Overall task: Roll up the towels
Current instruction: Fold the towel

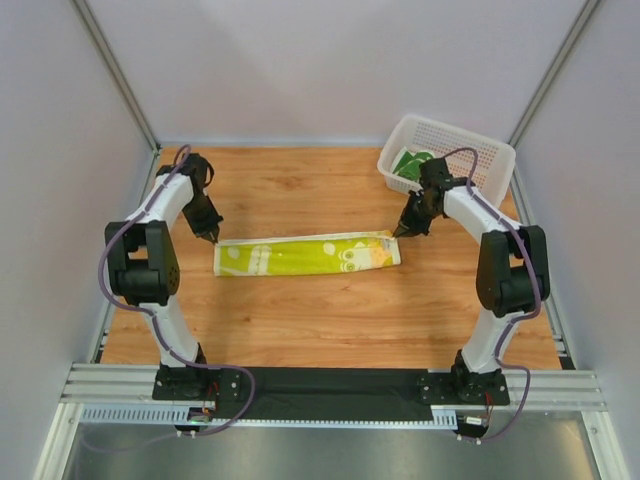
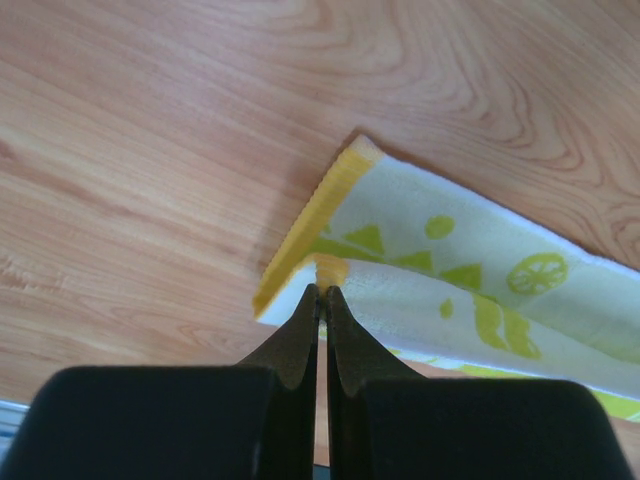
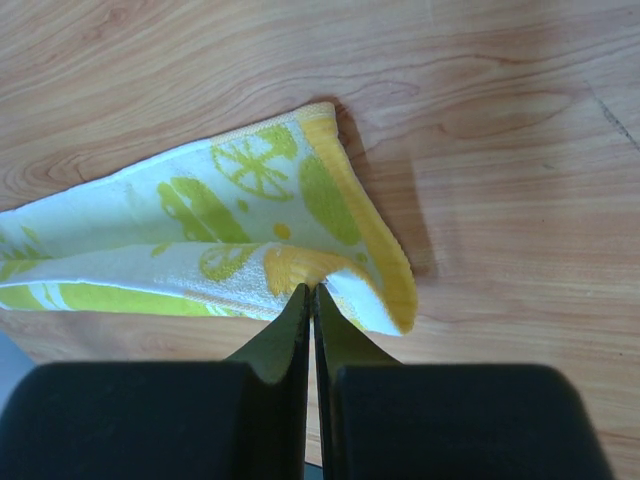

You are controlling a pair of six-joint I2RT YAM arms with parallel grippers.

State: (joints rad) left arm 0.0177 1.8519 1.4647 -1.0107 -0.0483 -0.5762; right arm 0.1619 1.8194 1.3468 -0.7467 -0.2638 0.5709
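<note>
The left gripper [image 2: 322, 287] was closed to a slit on the yellow hem at one end of the yellow towel [image 1: 305, 255]. The right gripper [image 3: 308, 290] pinched a puckered fold at the other end. Each wrist view cut the strip off partway. Soft terry, cream with lime citrus prints, it lay folded into a long flat band on the wood-grain table [image 1: 300, 320], its long axis running left to right between the arms. The green towel [image 1: 410, 163] sat crumpled in the perforated white basket [image 1: 480, 150], half hidden by its wall.

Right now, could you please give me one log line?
left hand: shut on yellow towel | right hand: shut on yellow towel | green towel: in basket
</note>
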